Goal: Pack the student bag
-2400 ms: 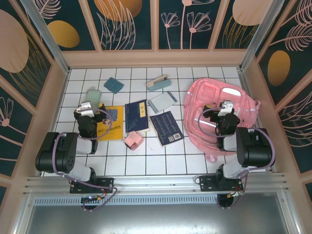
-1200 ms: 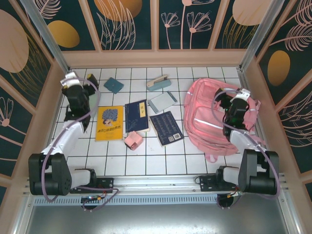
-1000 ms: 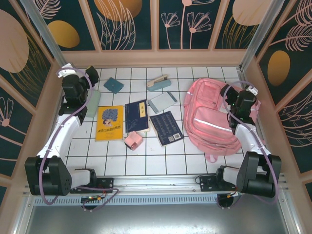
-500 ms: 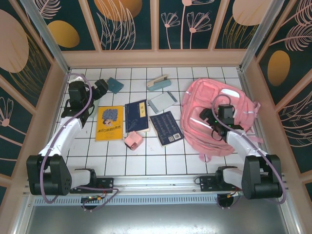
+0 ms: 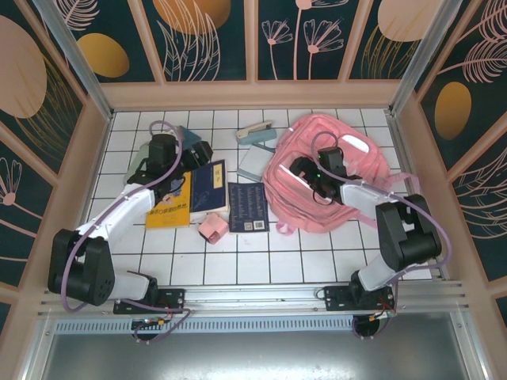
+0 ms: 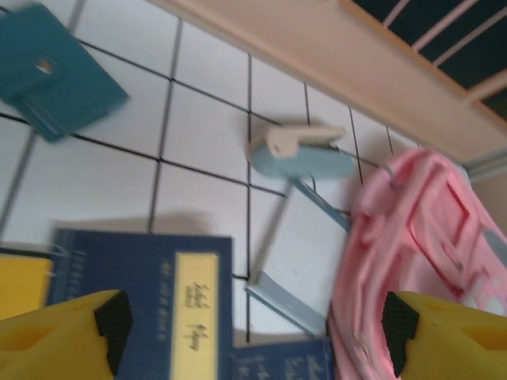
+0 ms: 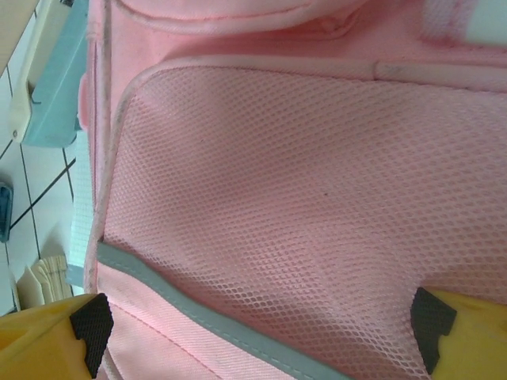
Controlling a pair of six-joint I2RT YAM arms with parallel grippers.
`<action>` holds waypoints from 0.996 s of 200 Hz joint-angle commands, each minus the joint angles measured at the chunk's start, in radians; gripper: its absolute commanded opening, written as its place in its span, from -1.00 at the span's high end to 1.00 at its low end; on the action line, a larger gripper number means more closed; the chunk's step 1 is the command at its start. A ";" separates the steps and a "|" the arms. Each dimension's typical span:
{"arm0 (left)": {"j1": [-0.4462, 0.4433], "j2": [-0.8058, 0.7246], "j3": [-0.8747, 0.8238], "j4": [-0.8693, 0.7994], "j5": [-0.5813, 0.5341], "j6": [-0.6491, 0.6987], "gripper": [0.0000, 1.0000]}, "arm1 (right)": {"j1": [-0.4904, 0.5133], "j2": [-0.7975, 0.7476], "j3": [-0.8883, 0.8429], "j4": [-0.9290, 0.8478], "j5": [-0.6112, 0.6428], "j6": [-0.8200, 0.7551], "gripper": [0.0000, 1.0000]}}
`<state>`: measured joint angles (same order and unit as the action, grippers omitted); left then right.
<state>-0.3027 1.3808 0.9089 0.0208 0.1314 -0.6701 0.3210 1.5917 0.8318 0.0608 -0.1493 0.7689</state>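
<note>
One right gripper (image 7: 261, 326), jaws wide apart, hangs over the student bag (image 5: 306, 208), perhaps touching.

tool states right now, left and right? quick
Left tool: open, holding nothing.
Right tool: open over the student bag, gripping nothing.

In the top view, the left arm (image 5: 119, 210) stretched from its base at 7 o'clock up toward 1 o'clock, elbow bent, its wrist turned so that the left gripper (image 5: 196, 150) pointed to 3 o'clock. The right arm (image 5: 363, 191) bent from its base at 5 o'clock toward 10 o'clock, and the right gripper (image 5: 305, 169) faced 9 o'clock. In both wrist views the yellow fingers (image 6: 55, 332) with black pads (image 7: 91, 326) stood wide apart, with nothing clamped between them.
</note>
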 commanded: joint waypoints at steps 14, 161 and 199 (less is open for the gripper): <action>-0.114 0.090 0.057 -0.019 0.013 -0.074 -0.64 | 0.038 0.090 0.135 -0.005 -0.112 0.016 -0.98; -0.376 0.606 0.374 -0.122 0.117 -0.204 -0.50 | -0.457 -0.187 0.023 -0.305 0.085 -0.259 -0.90; -0.382 0.652 0.435 -0.165 0.078 -0.178 0.16 | -0.467 -0.128 -0.019 -0.278 0.064 -0.224 -0.69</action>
<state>-0.6792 2.0109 1.2980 -0.0834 0.2295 -0.8700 -0.1452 1.4292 0.8501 -0.2096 -0.0612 0.5346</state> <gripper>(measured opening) 0.502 0.859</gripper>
